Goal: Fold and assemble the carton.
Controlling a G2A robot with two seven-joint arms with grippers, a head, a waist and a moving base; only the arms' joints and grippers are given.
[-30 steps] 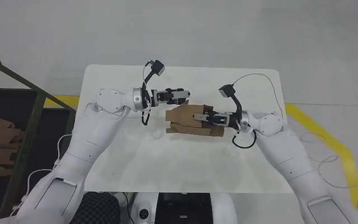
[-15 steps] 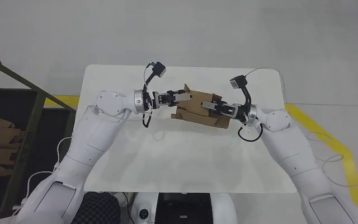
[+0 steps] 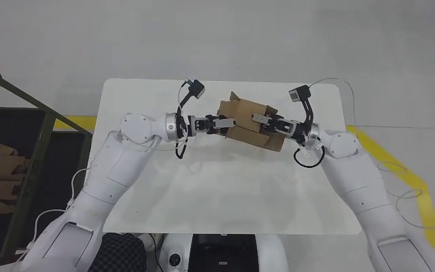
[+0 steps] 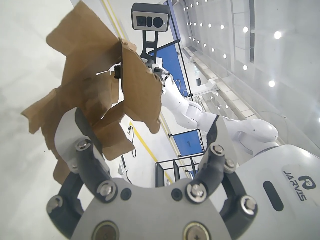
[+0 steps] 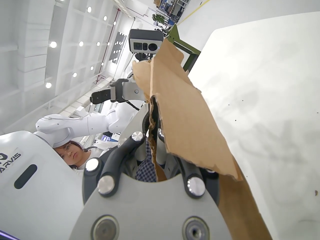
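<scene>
Carton (image 3: 246,120) over white table (image 3: 204,197): right pincer (image 3: 261,120) pinches it, left pincer (image 4: 147,120) spread; ceiling lights (image 4: 277,35) overhead.

Arms, pair, meeting at carton (image 3: 245,112).
Left gripper (image 3: 227,124), fingers spread, at carton's left edge; right gripper (image 3: 262,120) clamped on carton's right side.

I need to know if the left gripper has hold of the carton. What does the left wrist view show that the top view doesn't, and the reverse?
Left wrist view: the left gripper stands open, and a flap of the carton passes beside one finger without being pinched between the two.
Top view: the white table in full, with the carton over its far half and the right gripper at the carton's other end.
Both: the brown carton, partly opened with its flaps splayed, and the right arm beyond it.
</scene>
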